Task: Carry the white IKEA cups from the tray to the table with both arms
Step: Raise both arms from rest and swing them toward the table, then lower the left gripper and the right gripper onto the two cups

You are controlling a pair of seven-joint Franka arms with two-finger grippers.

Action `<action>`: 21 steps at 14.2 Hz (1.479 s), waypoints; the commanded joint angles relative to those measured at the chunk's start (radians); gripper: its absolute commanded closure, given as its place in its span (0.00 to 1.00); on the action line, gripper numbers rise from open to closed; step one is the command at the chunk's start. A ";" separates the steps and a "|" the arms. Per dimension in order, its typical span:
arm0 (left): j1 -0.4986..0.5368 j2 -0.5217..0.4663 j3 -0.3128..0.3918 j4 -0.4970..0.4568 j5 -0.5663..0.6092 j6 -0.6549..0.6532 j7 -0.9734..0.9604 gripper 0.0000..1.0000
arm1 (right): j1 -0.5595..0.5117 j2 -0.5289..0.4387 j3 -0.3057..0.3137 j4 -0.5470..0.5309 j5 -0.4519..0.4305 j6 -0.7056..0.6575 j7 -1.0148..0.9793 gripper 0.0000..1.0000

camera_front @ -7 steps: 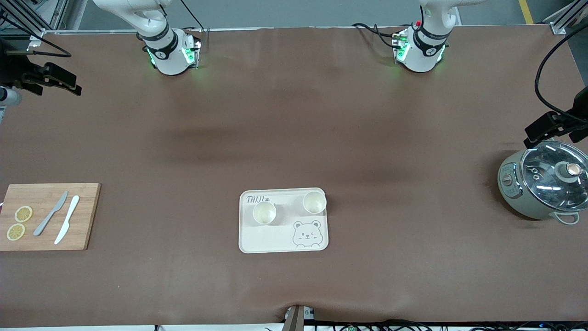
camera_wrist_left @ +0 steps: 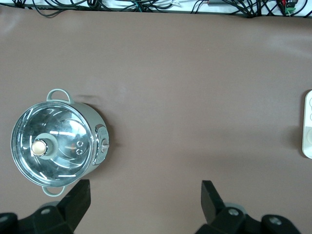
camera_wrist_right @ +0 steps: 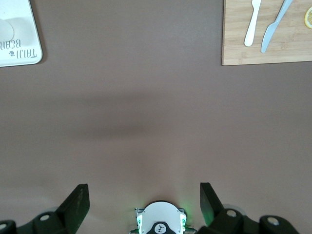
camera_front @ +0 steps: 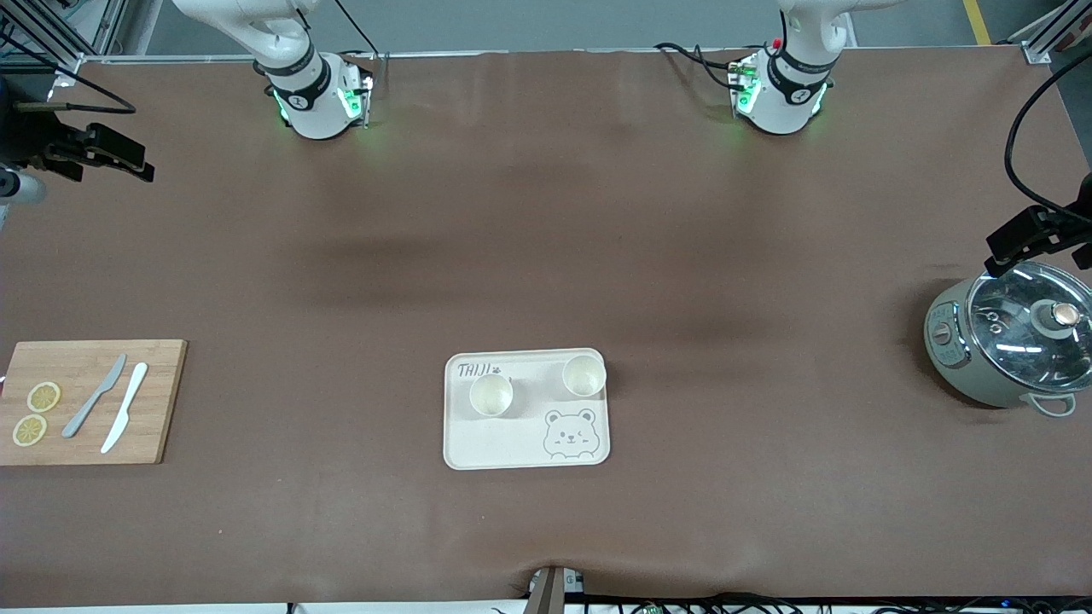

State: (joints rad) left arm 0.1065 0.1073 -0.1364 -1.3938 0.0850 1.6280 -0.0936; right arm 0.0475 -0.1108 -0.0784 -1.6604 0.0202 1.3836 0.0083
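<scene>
Two white IKEA cups stand upright on a cream bear-print tray (camera_front: 478, 448) near the middle of the brown table (camera_front: 546, 256), toward the front camera's edge. One cup (camera_front: 491, 396) sits on the tray's half toward the right arm's end, just under the printed lettering; the other cup (camera_front: 584, 376) sits in the tray's corner toward the left arm's end, slightly farther from the front camera than the first and close against the rim. The two cups are apart from each other, and neither is touched by anything but the tray (the printed bear's face lies nearer the camera than the second cup). The left gripper (camera_wrist_left: 146, 200) is raised high at the left arm's end of the table, over bare cloth just beside a grey pot with a glass lid (camera_front: 1007, 345); its two fingers stand wide apart with nothing between them, and in its wrist view only a sliver of the tray shows at the frame's edge. The right gripper (camera_wrist_right: 145, 200) is raised at the right arm's end, over bare cloth near its own arm's base (camera_front: 311, 102), its fingers likewise spread wide and empty. Both grippers are well apart from the cups. At the right arm's end lies a wooden cutting board (camera_front: 162, 401) carrying two lemon slices (camera_front: 36, 413), a grey knife (camera_front: 94, 396) and a white knife (camera_front: 124, 407) side by side.
</scene>
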 commanded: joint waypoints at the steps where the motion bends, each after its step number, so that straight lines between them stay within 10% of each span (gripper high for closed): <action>1: -0.004 0.024 -0.008 0.013 0.016 0.001 -0.027 0.00 | 0.000 0.049 -0.001 0.063 0.000 -0.012 -0.007 0.00; 8: -0.119 0.175 -0.032 0.006 0.009 -0.002 -0.210 0.00 | 0.037 0.149 -0.001 0.077 0.010 0.159 0.001 0.00; 11: -0.133 0.233 -0.046 0.012 -0.052 0.013 -0.216 0.00 | 0.052 0.253 -0.001 0.080 0.166 0.284 0.108 0.00; 21: -0.329 0.452 -0.046 0.025 -0.126 0.410 -0.610 0.00 | 0.344 0.512 0.000 0.106 0.139 0.661 0.381 0.00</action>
State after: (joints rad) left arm -0.1932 0.5126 -0.1870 -1.4018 -0.0341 1.9854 -0.6367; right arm 0.3669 0.3342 -0.0693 -1.6045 0.1704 2.0085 0.3314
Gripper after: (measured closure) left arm 0.000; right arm 0.000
